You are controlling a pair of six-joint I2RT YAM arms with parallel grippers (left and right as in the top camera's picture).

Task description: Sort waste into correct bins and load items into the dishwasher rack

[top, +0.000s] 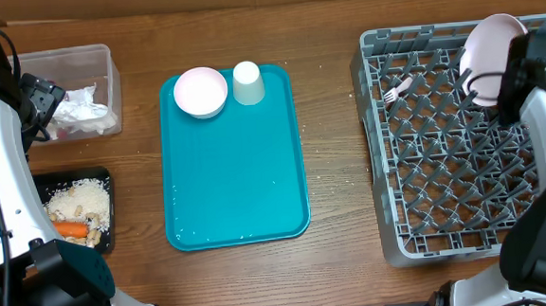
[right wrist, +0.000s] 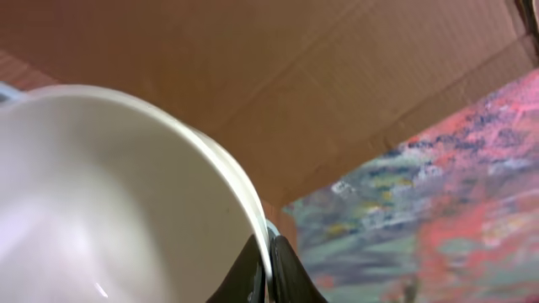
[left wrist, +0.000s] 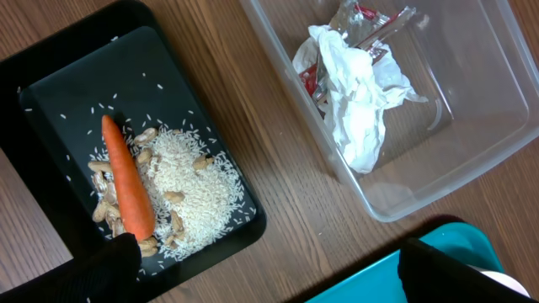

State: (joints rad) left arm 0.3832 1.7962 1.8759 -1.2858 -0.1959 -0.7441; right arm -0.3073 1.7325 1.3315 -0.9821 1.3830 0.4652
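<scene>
Right fingers [right wrist: 290, 282] are pinched together on the thin rim of a white round dish [top: 490, 50] (plate or bowl, I can't tell). The dish body sits ahead of them and off to one side, at the far corner of the large grey pegged dishwasher rack [top: 444, 161]. The slim pale fork [top: 397, 91] lies in the rack, off to the side of that grip.

Left fingers [left wrist: 101, 273] are spread wide and empty, with bare tabletop [left wrist: 299, 198] between them. Ahead on one side is the shallow black tray [left wrist: 67, 93] with the orange carrot piece [left wrist: 126, 181] and pale crumbs [left wrist: 198, 189]. On the other side is the clear plastic tub [left wrist: 472, 168] holding a crumpled white napkin [left wrist: 358, 93] and the red-and-white wrapper [left wrist: 370, 25].

Risks for you: it's an edge-only pinch — the dish can pivot or slip if you tilt fast. Let go before the rim sits between pegs and it likely tips toward the fork. The small white bowl [top: 200, 90] and small white cup [top: 248, 82] wait on the teal tray [top: 236, 165], well away from both sets of fingers.
</scene>
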